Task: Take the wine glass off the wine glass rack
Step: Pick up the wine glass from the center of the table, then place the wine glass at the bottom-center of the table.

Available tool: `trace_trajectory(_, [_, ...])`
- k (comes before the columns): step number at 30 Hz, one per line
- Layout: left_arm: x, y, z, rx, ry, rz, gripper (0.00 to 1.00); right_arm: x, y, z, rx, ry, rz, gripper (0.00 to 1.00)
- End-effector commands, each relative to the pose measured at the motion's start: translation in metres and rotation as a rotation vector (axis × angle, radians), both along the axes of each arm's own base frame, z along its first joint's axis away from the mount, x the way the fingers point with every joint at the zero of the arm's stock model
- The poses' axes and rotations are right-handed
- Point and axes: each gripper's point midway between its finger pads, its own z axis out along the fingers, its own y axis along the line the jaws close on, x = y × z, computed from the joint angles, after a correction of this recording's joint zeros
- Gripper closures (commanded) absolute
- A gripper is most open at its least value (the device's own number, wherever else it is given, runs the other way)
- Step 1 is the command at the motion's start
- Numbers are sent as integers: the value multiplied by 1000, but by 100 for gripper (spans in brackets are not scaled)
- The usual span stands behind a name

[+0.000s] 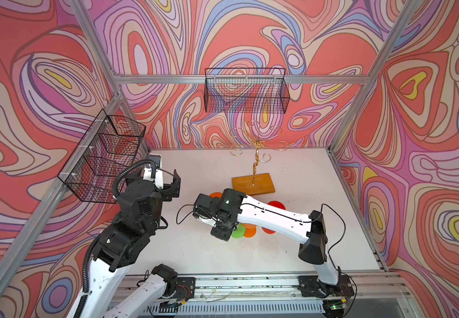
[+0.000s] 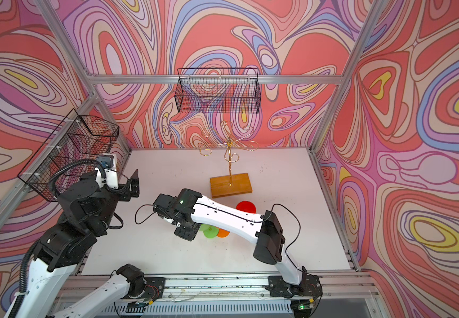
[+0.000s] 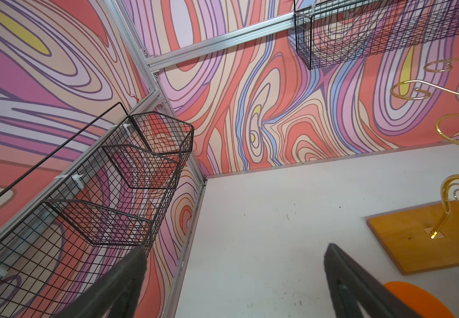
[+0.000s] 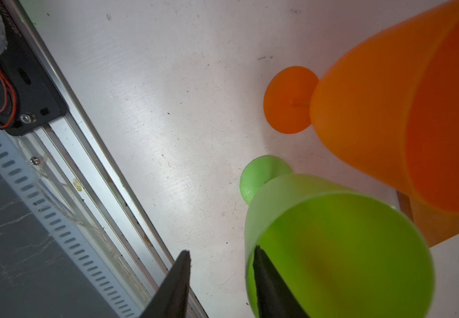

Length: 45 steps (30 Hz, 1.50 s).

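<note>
1. On the table (image 1: 195, 256), several coloured glasses, a red glass (image 1: 276, 205) among them, were seen standing in front of the rack, and none was hung up.
2. The rack (image 1: 264, 185) was seen toward the back of the table, upright on its wooden base. Every curled arm was bare in both top views, so the removal itself was judged to be done, as far as could be shown.
3. The green glass (image 4: 346, 247) was found upright on its foot on the table, just beside an orange glass (image 4: 388, 110) and clear of the rack's arms.
4. The right gripper (image 4: 221, 250) was placed over the green glass's rim with its jaws partly spread. One finger was lowered inside the bowl, at or very near the wall. The other was set outside, with bare table seen between it and the glass. No pinch was judged to be made yet, but the jaws of this gripper were closing to pinch the rim.
5. The left gripper (image 3: 235, 247) was raised in the air near the wire basket (image 1: 104, 162). Its jaws were spread wide, with nothing between them and nothing touched.
</note>
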Motion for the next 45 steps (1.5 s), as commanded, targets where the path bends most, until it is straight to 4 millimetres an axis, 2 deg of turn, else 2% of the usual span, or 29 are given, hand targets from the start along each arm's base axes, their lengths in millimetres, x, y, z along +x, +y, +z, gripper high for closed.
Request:
trace_trajectory(1, [0,1,-3,-6,7,3,0,1,-4,-15,-56,-3,6,63])
trace_trajectory(5, [0,1,-3,-5,6,4,0,2,-7,-20,-79,-6,9,71])
trace_trajectory(8, [0,2,-3,-4,6,8,0,2,-9,-24,-95,-9,11,85])
trace_trajectory(10, [-1,3,-3,-4,4,10,0,3,-10,-25,-100,-12,13,100])
trace_trajectory(16, [0,3,-3,-2,6,14,0,6,-8,-21,-91,-26,14,100])
trace_trajectory(27, [0,3,-5,-1,9,12,0,-8,14,9,110,22,26,100])
trace_trajectory(30, [0,2,-5,-2,10,10,0,-14,15,9,136,49,24,100])
trace_trajectory(37, [1,1,-6,-6,16,5,0,-13,13,6,164,34,2,100])
trace_trajectory(41, [1,1,-5,-7,14,5,0,-10,9,1,149,17,-11,100])
trace_trajectory(45, [1,1,-5,-7,16,4,0,-5,7,4,148,-17,-27,99])
